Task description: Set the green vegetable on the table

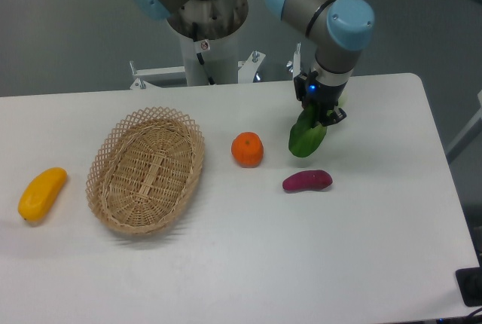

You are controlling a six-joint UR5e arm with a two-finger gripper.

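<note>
The green vegetable (pixel 306 139) hangs leaves down from my gripper (pixel 321 116), which is shut on its upper stalk end; the stalk is mostly hidden by the fingers. The leaf tips sit at or just above the white table (pixel 301 256), to the right of the orange and just above the purple sweet potato. I cannot tell whether the leaves touch the tabletop.
An orange (pixel 247 149) lies left of the vegetable. A purple sweet potato (pixel 307 181) lies just in front of it. A woven wicker basket (pixel 147 169) stands at centre left, with nothing inside. A yellow fruit (pixel 42 193) lies at the far left. The robot base (pixel 207 30) is behind.
</note>
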